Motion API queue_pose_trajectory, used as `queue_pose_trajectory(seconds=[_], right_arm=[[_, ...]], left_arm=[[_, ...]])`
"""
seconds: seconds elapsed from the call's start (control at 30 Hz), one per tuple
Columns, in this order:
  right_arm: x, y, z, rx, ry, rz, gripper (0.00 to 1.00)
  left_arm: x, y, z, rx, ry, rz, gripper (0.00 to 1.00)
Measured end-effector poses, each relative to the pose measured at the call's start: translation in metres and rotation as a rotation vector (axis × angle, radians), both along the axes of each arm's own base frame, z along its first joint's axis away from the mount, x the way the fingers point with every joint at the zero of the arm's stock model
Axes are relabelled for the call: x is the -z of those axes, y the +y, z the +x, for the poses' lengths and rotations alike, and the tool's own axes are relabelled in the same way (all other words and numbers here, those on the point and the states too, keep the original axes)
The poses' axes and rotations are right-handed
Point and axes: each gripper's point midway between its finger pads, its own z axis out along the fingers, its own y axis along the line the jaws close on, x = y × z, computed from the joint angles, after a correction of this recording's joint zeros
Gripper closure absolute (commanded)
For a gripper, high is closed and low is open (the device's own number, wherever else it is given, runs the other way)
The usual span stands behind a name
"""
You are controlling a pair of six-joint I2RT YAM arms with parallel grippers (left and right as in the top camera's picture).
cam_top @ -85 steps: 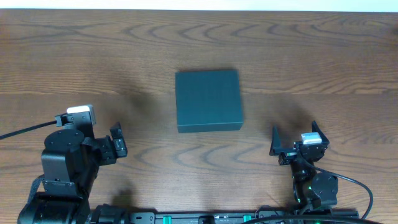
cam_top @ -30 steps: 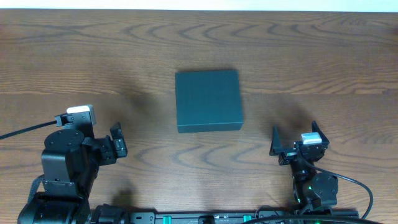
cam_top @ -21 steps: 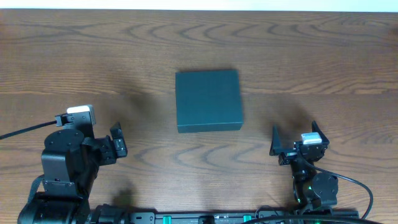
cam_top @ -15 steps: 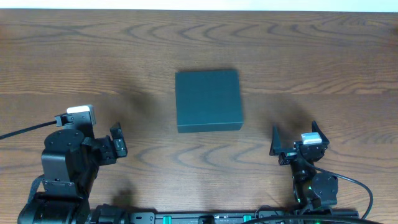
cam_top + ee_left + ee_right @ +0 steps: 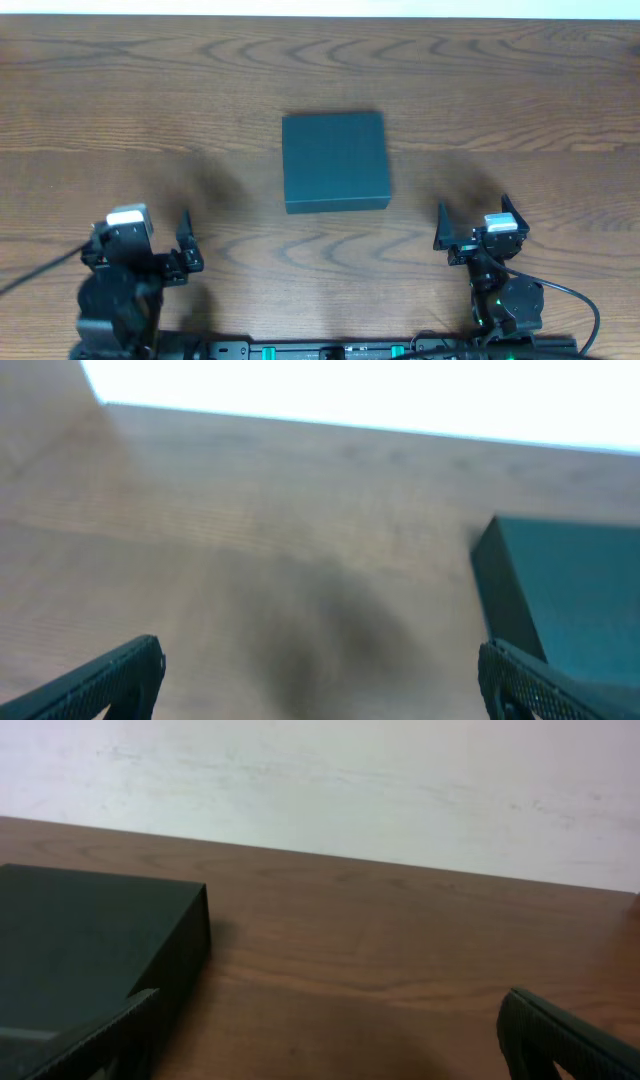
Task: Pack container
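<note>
Surface: brown wood-grain worktop [image 5: 520, 90], far edge meeting a white wall.
Resting on it: dark teal matte square container [image 5: 334, 160], lid closed, flat near the centre.

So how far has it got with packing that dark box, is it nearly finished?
Barely begun, by the look of it. Done: nothing visible; the container sits closed in the middle of the table, and no items to pack are in view. In hand: nothing; the left gripper and the right gripper are both open and empty, near the front edge, apart from the box. Left: opening it, filling it and closing it.
</note>
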Motion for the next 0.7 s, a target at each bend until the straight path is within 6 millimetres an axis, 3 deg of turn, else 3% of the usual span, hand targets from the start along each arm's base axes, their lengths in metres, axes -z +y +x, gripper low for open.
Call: queue_pose_trajectory(seconds=[0.17,0.43,0.7], right_arm=[[0.000,0.000,0.000,0.000,-0.001,0.000,0.01],[0.000,0.000,0.000,0.000,-0.001,0.000,0.01],[0.000,0.000,0.000,0.000,-0.001,0.000,0.01]], left_arm=[[0.025,-0.001,0.012,0.000,-0.143,-0.013,0.02],[0.029,-0.003,0.034,0.000,-0.333,-0.030,0.01],[0.054,-0.004,0.046,-0.001,-0.392,-0.036,0.02]])
